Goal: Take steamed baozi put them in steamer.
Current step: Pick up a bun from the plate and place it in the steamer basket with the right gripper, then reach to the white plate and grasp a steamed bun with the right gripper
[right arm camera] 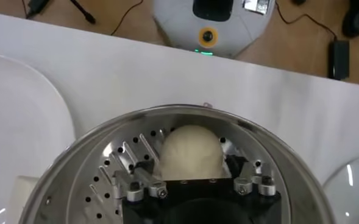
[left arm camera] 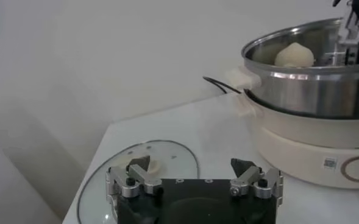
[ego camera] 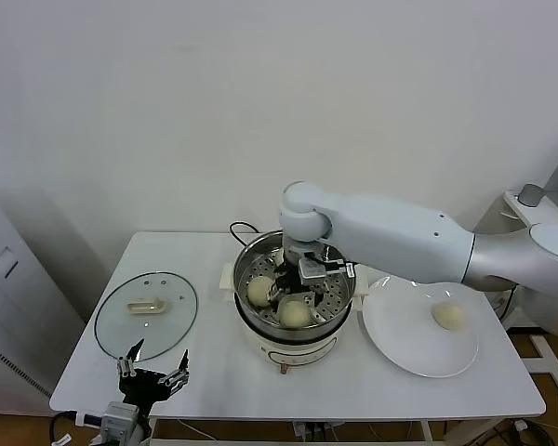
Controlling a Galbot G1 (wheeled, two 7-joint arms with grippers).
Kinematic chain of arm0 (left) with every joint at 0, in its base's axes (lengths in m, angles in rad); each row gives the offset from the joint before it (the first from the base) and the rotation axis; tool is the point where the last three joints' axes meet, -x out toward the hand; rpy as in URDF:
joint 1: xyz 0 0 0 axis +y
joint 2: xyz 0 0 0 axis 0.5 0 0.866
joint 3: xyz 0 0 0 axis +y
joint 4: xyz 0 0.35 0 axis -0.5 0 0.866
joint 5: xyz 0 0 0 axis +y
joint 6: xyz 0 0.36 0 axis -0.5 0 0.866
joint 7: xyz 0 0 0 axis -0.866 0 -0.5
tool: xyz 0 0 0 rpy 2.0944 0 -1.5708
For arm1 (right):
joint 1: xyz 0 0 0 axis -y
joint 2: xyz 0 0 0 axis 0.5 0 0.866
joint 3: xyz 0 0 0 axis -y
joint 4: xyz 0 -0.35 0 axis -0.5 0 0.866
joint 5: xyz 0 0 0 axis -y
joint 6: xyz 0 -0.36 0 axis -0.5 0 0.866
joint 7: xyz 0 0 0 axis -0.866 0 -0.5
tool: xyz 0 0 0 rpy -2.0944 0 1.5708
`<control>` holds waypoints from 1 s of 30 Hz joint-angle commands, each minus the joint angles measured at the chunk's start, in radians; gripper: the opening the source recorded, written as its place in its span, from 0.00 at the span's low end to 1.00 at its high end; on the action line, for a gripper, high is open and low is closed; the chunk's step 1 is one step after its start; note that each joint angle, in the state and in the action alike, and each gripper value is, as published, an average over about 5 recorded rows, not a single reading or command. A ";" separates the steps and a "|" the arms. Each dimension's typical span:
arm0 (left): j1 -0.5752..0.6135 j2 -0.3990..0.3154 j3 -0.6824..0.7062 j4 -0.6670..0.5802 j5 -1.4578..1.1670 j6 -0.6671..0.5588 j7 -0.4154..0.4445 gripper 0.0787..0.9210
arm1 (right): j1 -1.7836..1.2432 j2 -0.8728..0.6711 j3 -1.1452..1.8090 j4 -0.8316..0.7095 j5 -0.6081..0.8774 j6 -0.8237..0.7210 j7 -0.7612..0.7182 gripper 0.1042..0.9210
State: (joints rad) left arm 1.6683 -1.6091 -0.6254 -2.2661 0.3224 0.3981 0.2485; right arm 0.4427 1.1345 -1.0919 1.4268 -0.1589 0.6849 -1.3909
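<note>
The steel steamer (ego camera: 245, 265) stands mid-table on its cream base. My right gripper (ego camera: 298, 290) reaches down into it, open, its fingers (right arm camera: 144, 178) on either side of a steamed baozi (right arm camera: 189, 152) that rests on the perforated floor. A second baozi (ego camera: 259, 291) lies beside it in the basket. Another baozi (ego camera: 449, 316) sits on the white plate (ego camera: 405, 348) to the right. My left gripper (ego camera: 152, 372) waits open and empty at the table's front left corner. In the left wrist view, the steamer (left arm camera: 307, 91) shows with a baozi (left arm camera: 294, 56) inside.
A round glass lid (ego camera: 121, 330) with a cream handle lies flat on the table's left side, just behind my left gripper (left arm camera: 194, 167). A black cord (ego camera: 238, 229) runs behind the steamer. The wall stands close behind the table.
</note>
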 commanded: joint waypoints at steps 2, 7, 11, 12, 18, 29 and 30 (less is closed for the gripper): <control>0.001 -0.049 0.001 -0.008 -0.003 0.001 0.001 0.88 | 0.106 -0.080 0.074 0.001 0.101 -0.240 -0.053 0.88; -0.001 -0.049 0.002 -0.022 -0.022 0.004 0.001 0.88 | 0.175 -0.211 0.112 -0.045 0.234 -0.554 -0.112 0.88; 0.001 -0.049 0.003 -0.034 -0.047 0.008 0.001 0.88 | 0.203 -0.332 0.118 -0.080 0.295 -0.818 -0.103 0.88; 0.001 -0.048 0.004 -0.035 -0.052 0.009 0.001 0.88 | 0.204 -0.364 0.120 -0.086 0.306 -0.877 -0.093 0.88; 0.006 -0.036 0.005 -0.036 -0.091 0.017 0.000 0.88 | 0.149 -0.563 0.160 -0.096 0.298 -1.072 -0.042 0.88; 0.038 -0.026 0.012 -0.035 -0.129 0.014 -0.001 0.88 | -0.364 -0.645 0.584 -0.123 -0.035 -0.970 -0.038 0.88; 0.040 -0.026 0.012 -0.035 -0.131 0.014 -0.001 0.88 | -0.400 -0.637 0.607 -0.133 -0.063 -0.951 -0.036 0.88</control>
State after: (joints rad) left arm 1.6972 -1.6091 -0.6145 -2.2993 0.2164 0.4121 0.2467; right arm 0.3536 0.6049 -0.7484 1.3213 -0.0390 -0.2006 -1.4338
